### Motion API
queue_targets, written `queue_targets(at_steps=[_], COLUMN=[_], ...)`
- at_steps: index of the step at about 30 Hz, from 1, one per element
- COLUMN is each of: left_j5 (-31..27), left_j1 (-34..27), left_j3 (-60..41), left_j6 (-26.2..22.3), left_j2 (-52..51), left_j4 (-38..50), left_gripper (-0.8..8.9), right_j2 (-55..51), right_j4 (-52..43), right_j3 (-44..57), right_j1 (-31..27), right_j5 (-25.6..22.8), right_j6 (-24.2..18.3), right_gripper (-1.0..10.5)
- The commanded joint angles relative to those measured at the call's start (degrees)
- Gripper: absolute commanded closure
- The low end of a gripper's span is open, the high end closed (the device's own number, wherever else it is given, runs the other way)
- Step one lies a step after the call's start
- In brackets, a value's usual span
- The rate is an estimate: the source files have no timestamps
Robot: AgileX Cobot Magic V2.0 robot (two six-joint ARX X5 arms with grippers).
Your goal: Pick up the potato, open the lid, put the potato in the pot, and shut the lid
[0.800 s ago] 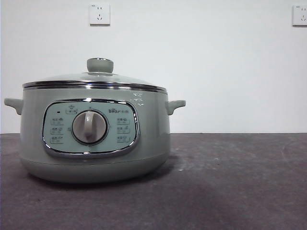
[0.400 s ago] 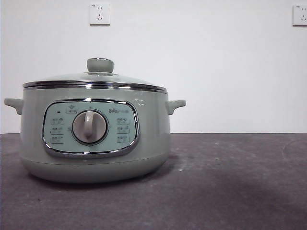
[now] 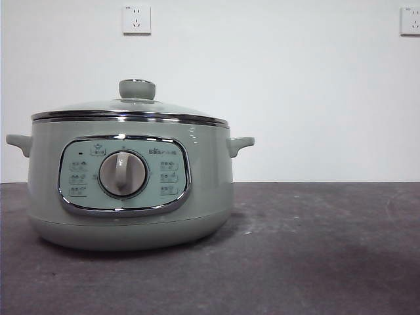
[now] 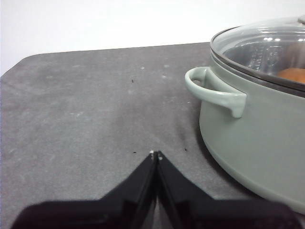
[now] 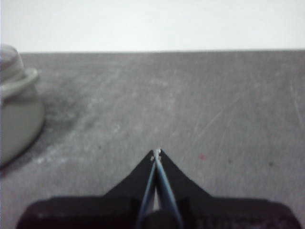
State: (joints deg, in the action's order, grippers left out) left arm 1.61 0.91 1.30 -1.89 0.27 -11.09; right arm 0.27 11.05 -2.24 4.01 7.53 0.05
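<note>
Sage-green pot [image 3: 131,190] upright, left on table, dial facing front. Glass lid [image 3: 131,108] seated closed on rim. Potato [image 4: 293,75] inside pot, seen through lid.

Dark grey table [image 3: 328,249] — scuffed, faintly speckled, white wall [image 3: 315,98] behind, two wall sockets [image 3: 136,20] high up — one at the corner

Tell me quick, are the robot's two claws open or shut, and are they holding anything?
Left gripper: shut, holding nothing, low over the table beside the pot.
Right gripper: shut, holding nothing, over bare table.
</note>
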Motion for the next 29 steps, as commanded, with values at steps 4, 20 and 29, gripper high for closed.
queue_targets(at_steps=[4,20,29], left_j5=[0.0,0.0,0.0], left_j1=[-0.1,-0.1,-0.1], left_j3=[-0.9,-0.9,-0.9], left_j6=[0.4,0.4,0.4], left_j2=[-0.2,-0.2,-0.2], left_j4=[0.2,0.2,0.2], left_gripper=[8.17,8.17,8.17], right_j2=[-0.2,0.5,0.5], right_j4=[-0.7,-0.7,-0.7], right_j3=[1.8,1.7,1.7], right_j1=[-0.1,-0.2,-0.1], right_j5=[0.0,-0.5,-0.5], right_j6=[2.6,3.0,3.0], right_gripper=[9.5,9.5,9.5])
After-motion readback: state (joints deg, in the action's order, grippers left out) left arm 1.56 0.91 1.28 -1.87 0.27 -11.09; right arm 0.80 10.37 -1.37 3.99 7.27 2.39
